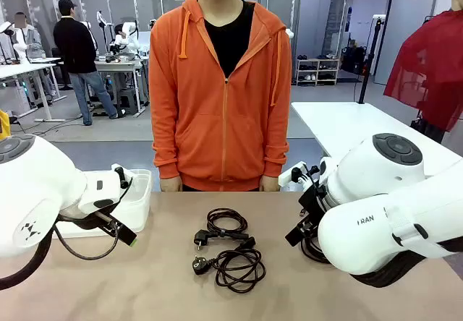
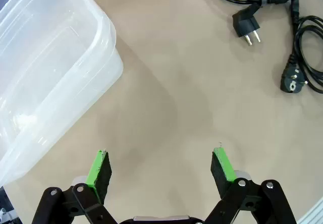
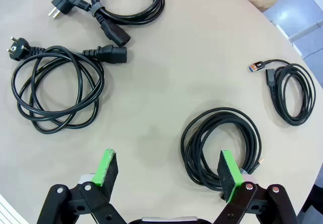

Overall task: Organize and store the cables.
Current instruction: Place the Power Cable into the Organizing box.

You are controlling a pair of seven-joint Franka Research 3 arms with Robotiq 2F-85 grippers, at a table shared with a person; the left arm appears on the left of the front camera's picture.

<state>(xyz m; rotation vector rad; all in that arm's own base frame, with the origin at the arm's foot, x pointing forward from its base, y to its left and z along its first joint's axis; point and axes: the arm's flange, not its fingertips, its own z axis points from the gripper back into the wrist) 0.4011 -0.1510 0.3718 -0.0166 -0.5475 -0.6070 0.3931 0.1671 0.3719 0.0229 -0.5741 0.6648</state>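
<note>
Right, my landmark is the big loose coil [image 1: 233,264] of black power cord, lying mid-table with its round plug out on the left side. Just beyond it, toward the person [image 1: 221,97] in the orange hoodie, sits the tied coil [image 1: 226,223], tighter and strapped with a band; their blocky socket ends lie just beside each other. Well left of the big coil, at the left edge of the table [image 1: 166,285], stands a clear plastic tub [image 2: 50,57], smooth-walled with rounded corners and a rolled rim. Between tub and big coil I see bare, matte beige tabletop. My left gripper [image 2: 161,164] hangs over that stretch with jaws spread wide, nothing between the green pads. Right of the big coil there's another band of bare top, then the thin coil [image 3: 222,146], a slim glossy cord in a neat round loop. My right gripper [image 3: 166,162] hovers at that loop's near side, jaws wide and holding nothing. One pad overlaps the cord from my wrist camera, but it does not touch. Farther from the big coil, near the table's curved edge, lies a small coil [image 3: 292,93] with a blue-tipped flat plug
</note>
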